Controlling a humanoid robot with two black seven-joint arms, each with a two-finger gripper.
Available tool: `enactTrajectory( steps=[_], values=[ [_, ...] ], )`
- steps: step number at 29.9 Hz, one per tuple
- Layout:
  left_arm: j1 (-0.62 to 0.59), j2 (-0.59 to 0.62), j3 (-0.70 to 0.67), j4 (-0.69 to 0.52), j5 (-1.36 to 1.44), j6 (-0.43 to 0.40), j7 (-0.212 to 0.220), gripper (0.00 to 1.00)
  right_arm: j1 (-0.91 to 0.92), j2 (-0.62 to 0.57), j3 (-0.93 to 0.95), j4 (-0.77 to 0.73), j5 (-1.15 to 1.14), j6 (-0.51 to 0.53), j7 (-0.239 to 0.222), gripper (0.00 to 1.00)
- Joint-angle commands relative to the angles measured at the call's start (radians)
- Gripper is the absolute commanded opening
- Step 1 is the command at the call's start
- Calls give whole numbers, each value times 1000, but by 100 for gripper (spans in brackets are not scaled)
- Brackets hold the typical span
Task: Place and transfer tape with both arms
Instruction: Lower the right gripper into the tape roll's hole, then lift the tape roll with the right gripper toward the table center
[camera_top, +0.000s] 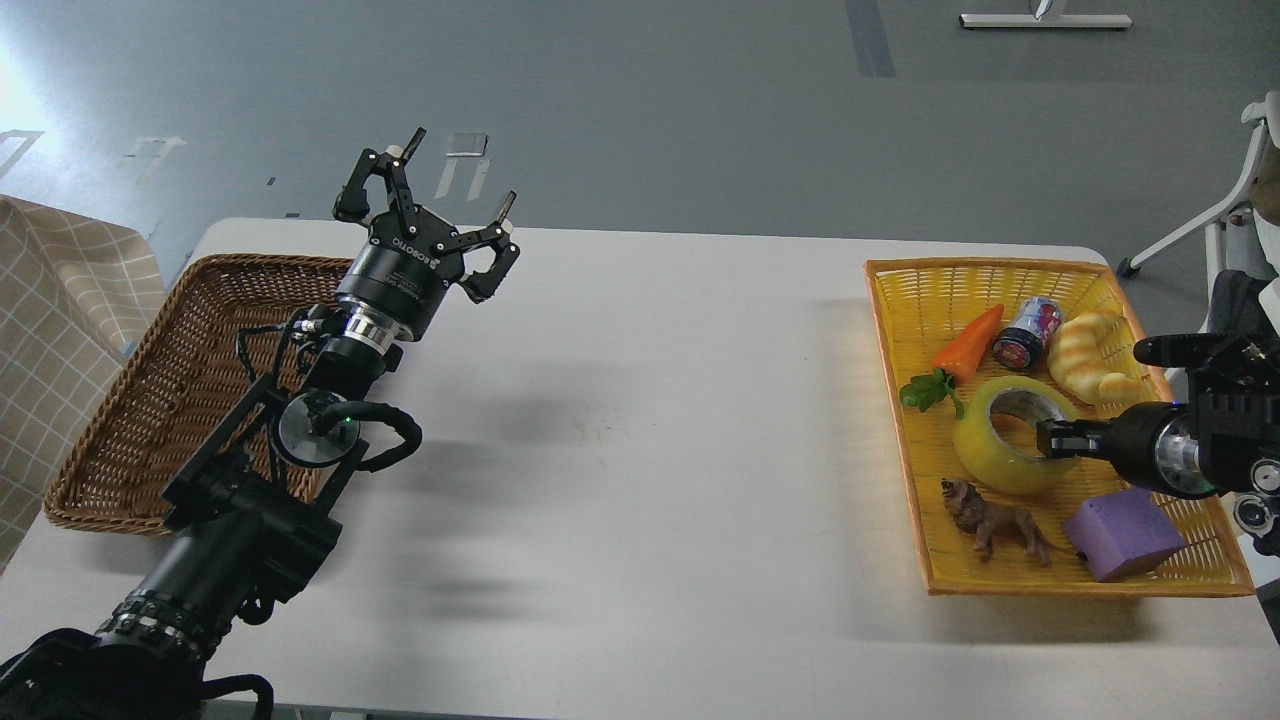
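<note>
translucent yellow, the tape (1010, 437) is seen lying in the yellow basket (1150, 580), the right gripper (1050, 440) at its wall; whether it is gripped cannot be told. light, stiff and slick, it is best pinched through the core. left gripper (430, 215) fingers are spread, empty.

White table (650, 420), brown wicker basket (200, 300) at its left, yellow basket (900, 420) at right holding toy carrot (970, 342), can (1028, 333), croissant toy (1090, 358), lion figurine (995, 520), purple block (1122, 535)
</note>
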Motion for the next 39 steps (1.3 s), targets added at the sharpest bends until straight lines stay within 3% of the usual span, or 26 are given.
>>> enactTrajectory(
  steps=[1,9,16,22,27,39],
  values=[
    [0,-2,2,0,0,0,0,98,0,-56,18,86,2,0,4,0],
    [-2,3,0,0,-1,0,0,98,22,-203,69,297,67,0,3,0],
    [-3,6,-1,0,-3,0,0,98,132,-182,69,305,67,0,1,0],
    [-5,5,-1,2,-5,0,0,98,232,-38,55,274,59,0,-2,0],
    [-8,5,0,2,-5,0,0,98,284,125,37,165,30,0,-2,0],
    [-8,-9,3,0,-5,0,0,98,511,543,-235,-207,35,0,-2,0]
  ],
)
